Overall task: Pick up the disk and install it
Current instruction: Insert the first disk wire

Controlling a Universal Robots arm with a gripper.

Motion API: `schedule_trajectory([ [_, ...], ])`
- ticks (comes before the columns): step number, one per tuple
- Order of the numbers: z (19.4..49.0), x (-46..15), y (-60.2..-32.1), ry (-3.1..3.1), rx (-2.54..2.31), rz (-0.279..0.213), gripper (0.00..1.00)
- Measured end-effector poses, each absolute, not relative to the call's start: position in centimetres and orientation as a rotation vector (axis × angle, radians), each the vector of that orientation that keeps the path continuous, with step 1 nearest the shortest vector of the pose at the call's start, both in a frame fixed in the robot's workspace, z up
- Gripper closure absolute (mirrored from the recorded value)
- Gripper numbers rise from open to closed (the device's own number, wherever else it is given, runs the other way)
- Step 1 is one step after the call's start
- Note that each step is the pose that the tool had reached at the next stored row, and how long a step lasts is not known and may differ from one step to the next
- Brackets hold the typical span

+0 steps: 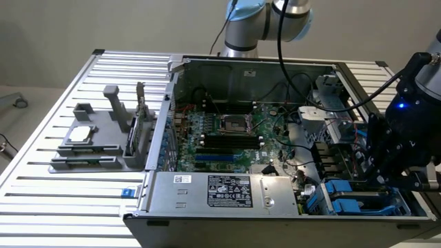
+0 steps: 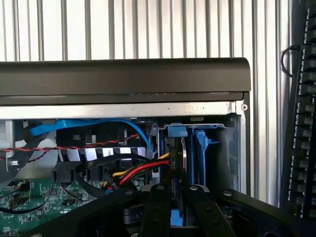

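My gripper (image 1: 387,180) hangs over the front corner of the open computer case on the exterior view's right, above the blue drive cage (image 1: 351,200). In the wrist view the gripper (image 2: 176,210) has its two black fingers (image 2: 154,210) close together on the disk (image 2: 174,163). The disk stands on edge. Its dark circuit-board side and blue carrier frame (image 2: 176,131) run down between the cage's blue walls (image 2: 201,148). How deep the disk sits in the cage is hidden by the fingers.
Red, yellow and black power leads (image 2: 140,170) and a blue data cable (image 2: 98,124) lie beside the cage. The case's dark front wall (image 2: 123,79) is just beyond it. A power supply (image 1: 227,192), the motherboard (image 1: 227,132), a grey parts fixture (image 1: 96,139) and a keyboard (image 2: 303,123) surround the spot.
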State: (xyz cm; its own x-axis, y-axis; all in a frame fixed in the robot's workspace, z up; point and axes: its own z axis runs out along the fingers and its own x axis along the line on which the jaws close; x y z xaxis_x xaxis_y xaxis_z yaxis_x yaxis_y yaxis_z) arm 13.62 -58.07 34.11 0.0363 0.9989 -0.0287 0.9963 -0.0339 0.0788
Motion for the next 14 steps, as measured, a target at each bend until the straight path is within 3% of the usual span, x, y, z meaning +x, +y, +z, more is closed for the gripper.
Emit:
schedule_trajectory([
  [14,33.92,13.31,-57.68,2.123,2.196,0.037,0.83],
])
